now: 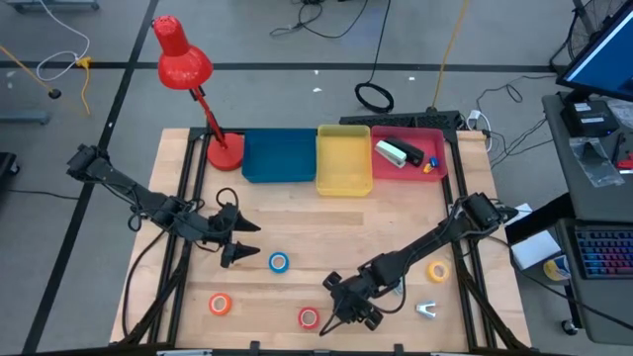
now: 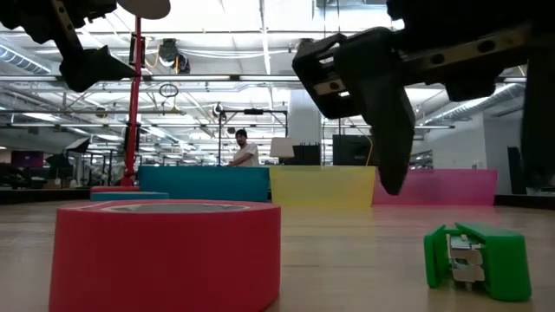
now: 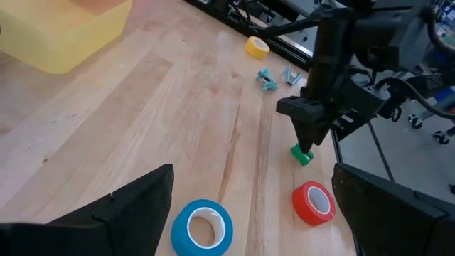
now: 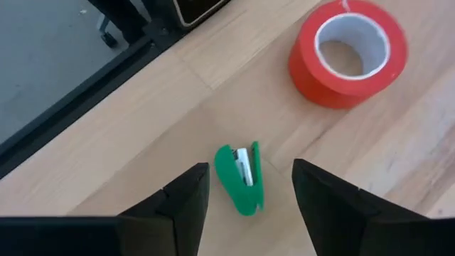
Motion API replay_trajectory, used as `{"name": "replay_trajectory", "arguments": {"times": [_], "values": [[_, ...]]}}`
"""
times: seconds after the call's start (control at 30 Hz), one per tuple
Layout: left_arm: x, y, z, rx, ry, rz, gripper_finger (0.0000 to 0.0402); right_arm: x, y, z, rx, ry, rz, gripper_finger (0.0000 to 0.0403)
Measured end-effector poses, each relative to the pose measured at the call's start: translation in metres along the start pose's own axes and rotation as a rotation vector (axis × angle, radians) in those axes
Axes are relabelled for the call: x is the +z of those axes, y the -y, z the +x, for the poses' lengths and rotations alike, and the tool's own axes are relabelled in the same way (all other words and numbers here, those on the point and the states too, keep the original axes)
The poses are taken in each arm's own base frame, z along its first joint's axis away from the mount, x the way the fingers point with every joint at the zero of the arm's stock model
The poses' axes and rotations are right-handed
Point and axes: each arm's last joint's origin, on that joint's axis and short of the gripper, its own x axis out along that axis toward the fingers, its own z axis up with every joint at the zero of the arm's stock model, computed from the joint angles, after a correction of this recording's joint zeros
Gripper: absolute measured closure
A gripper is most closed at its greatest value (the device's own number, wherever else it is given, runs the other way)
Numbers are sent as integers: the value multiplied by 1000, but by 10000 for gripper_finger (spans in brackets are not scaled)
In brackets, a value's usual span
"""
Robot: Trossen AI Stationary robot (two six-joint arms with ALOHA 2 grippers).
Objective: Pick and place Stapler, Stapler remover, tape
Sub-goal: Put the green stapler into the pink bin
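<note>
Early going: one white-and-black item, maybe a stapler, already lies in the red bin (image 1: pixel 441 148); all four tape rolls are still on the surface (image 1: pixel 297 237): blue tape (image 1: pixel 278 261), orange tape (image 1: pixel 220 304), red tape (image 1: pixel 309 317), yellow tape (image 1: pixel 438 271). My right gripper (image 4: pixel 249 195) hangs half open over a small green stapler (image 4: pixel 242 178), which the high view hides. My left gripper (image 3: pixel 249 213), open too, waits near the blue tape.
</note>
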Motion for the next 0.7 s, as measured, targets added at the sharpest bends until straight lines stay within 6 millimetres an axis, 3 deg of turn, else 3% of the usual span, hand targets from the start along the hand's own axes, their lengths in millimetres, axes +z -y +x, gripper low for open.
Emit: {"name": "replay_trajectory", "arguments": {"times": [0.47, 0.7], "values": [[0, 0, 0, 6, 6, -17, 23, -16, 3, 34, 9, -44, -61, 212], [1, -1, 0, 27, 23, -20, 23, -17, 4, 34, -16, -52, -35, 290]]}}
